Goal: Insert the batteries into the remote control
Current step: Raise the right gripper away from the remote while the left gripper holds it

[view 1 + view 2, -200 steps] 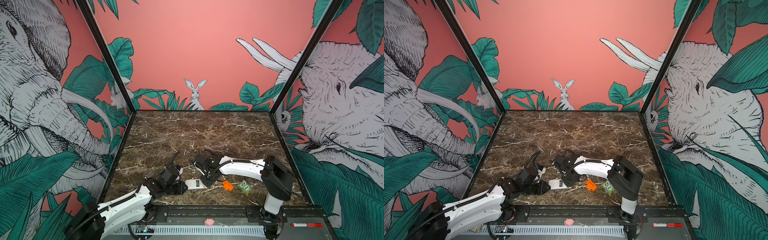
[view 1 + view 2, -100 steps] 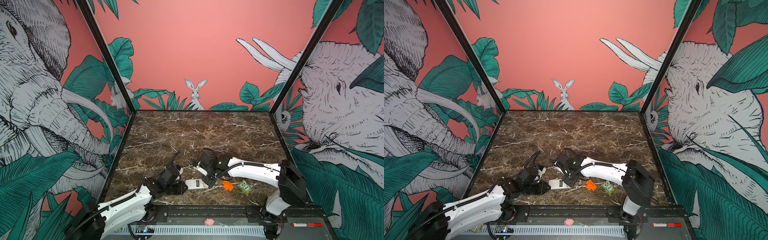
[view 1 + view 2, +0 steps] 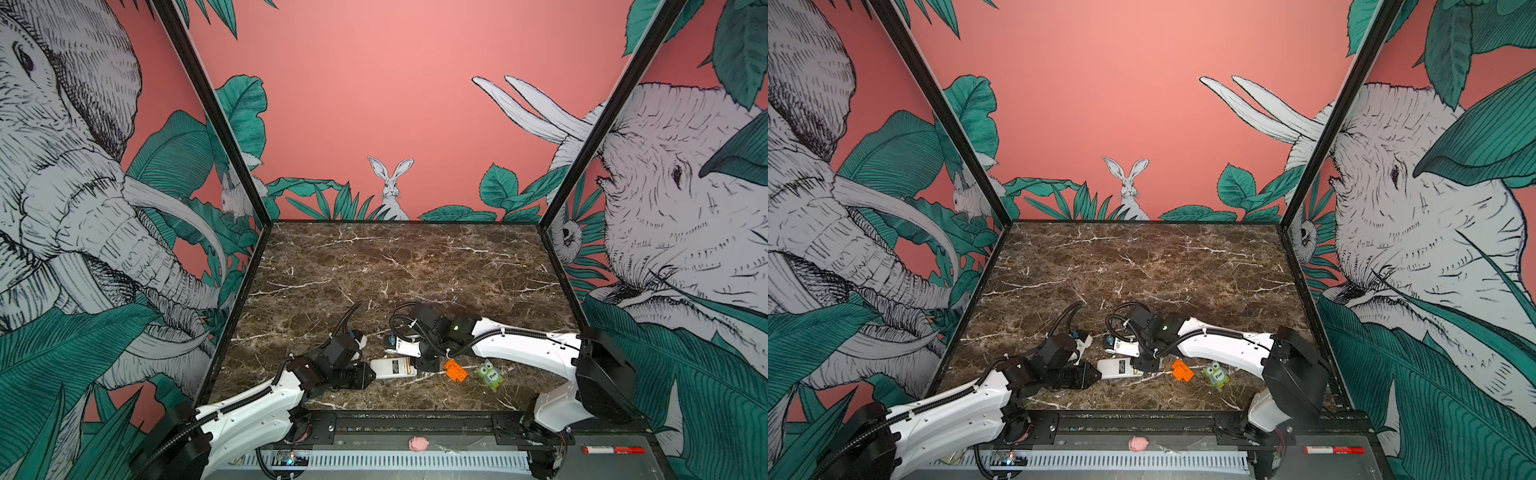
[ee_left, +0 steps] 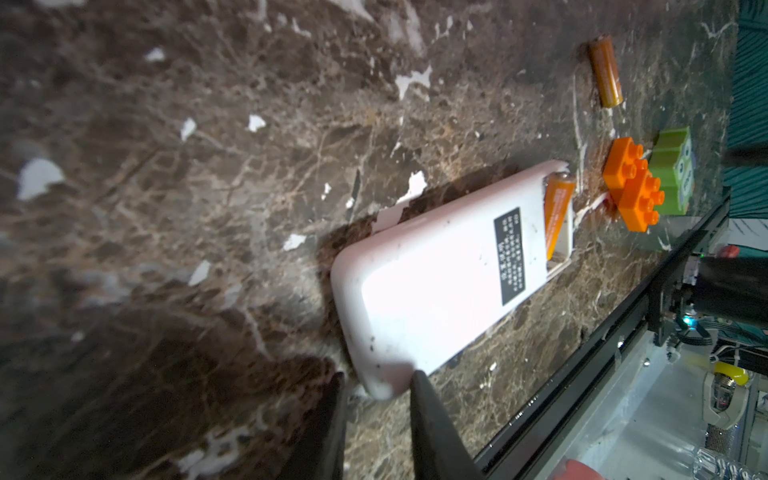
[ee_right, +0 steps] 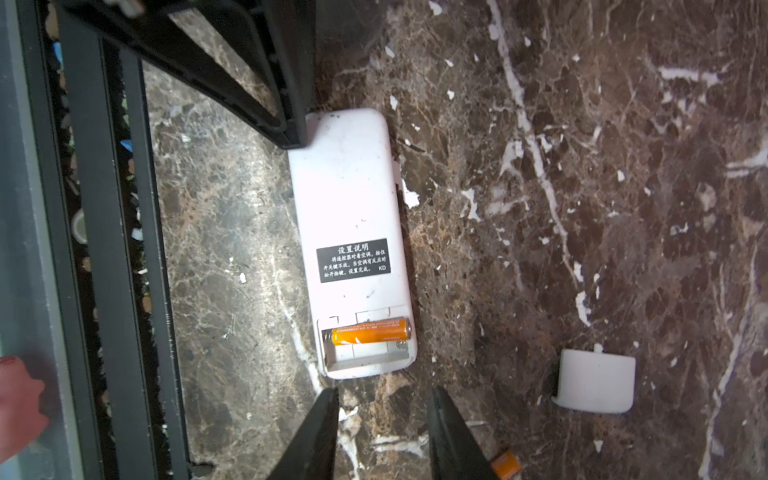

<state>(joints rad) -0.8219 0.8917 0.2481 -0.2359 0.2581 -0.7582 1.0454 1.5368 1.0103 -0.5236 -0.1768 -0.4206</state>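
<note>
Two batteries: one sits in the remote, the other lies loose on the bench [image 3: 374, 266].
Remote control [image 3: 392, 368]: it lies flat with its white back up, low in the centre of both top views. It runs lengthwise across the frame between the tips of the two arms. A black label is on its back, and the battery bay at the end toward the right arm is uncovered.
Seated battery [image 5: 365, 331]: orange, lying crosswise in the bay slot nearer the label. The outer slot shows only its white floor and spring.
Loose battery [image 4: 606, 71]: it lies on the marble well apart from the remote, off to the far side of the remote's bay end. In the right wrist view its orange end [image 5: 506, 464] shows just beside one fingertip of the right jaws.
Left jaws: these stand close together, clamped on the rounded corner of the remote's end farthest from the bay. One of the fingertips [image 4: 417, 384] overlaps the white shell, and the other sits just beside that corner.
Right jaws: parted and holding nothing. The fingertips [image 5: 328, 405] hover just short of the remote's bay end, which lies in line with the gap. Only bare marble lies between the tips.
Battery cover [image 5: 596, 380]: a small white piece lying flat on the bench, apart from the remote and off to one side of the right jaws.
Brick and green owl [image 3: 489, 374]: they sit side by side at lower centre-right of both top views. The brick is just right of the right jaws, and the owl is further right.
</note>
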